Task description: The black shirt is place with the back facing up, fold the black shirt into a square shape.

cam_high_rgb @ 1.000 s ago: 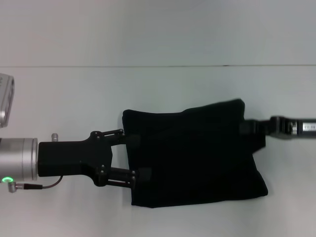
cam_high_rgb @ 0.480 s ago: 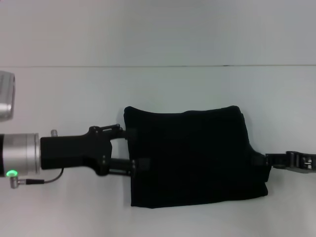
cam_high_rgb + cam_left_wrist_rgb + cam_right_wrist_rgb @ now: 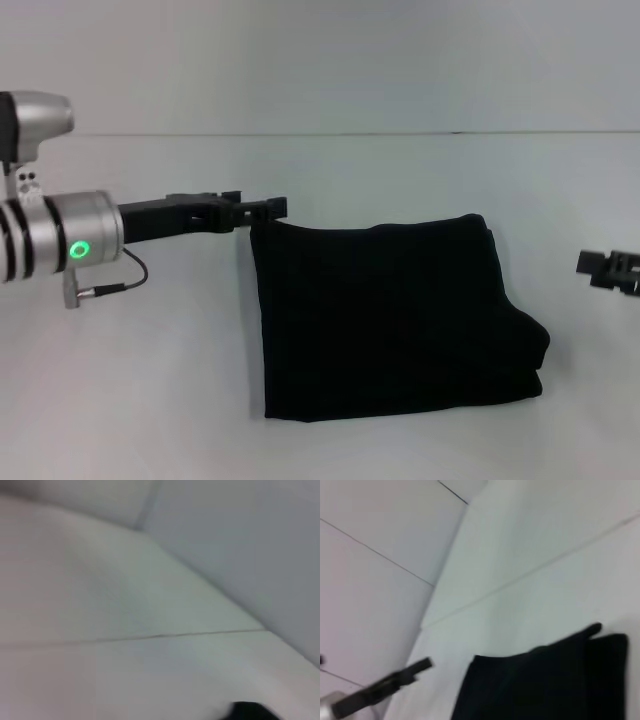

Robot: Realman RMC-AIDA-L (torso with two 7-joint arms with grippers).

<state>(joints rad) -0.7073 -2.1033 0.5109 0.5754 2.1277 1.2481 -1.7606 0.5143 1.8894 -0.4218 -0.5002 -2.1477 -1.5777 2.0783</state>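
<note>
The left gripper (image 3: 268, 208), jaws edge-on (open or closed, I cannot tell), hovers by the far left corner of the soft matte black shirt (image 3: 390, 315), folded into a rough rectangle on the pale grey worktop (image 3: 150, 400). The right gripper (image 3: 600, 266) sits well right, jaws unreadable.

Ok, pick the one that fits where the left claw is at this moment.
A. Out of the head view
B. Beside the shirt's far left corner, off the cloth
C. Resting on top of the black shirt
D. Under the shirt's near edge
B: in the head view the left claw sits just off the far left corner of the folded black shirt, holding no cloth.
</note>
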